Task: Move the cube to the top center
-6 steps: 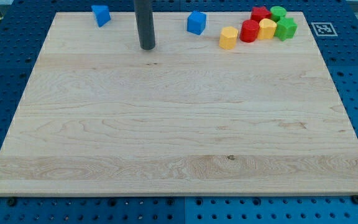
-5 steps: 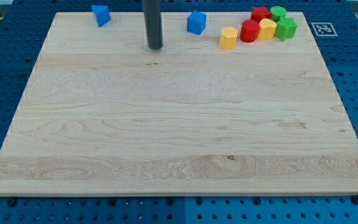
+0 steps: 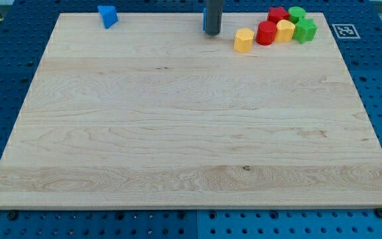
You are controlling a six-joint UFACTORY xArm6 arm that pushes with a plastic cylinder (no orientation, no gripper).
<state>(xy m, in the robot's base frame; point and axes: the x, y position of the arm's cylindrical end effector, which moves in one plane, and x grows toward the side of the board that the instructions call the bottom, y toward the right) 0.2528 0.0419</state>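
No words, numbers or brand names can be read anywhere. The only sign is a small white square marker (image 3: 343, 30) with a black pattern, like a code tag, which lies on the blue perforated surface (image 3: 377, 79) just beside the top right corner of the wooden tabletop (image 3: 191, 133). Its pattern is too small to decode. The blocks carry no labels.
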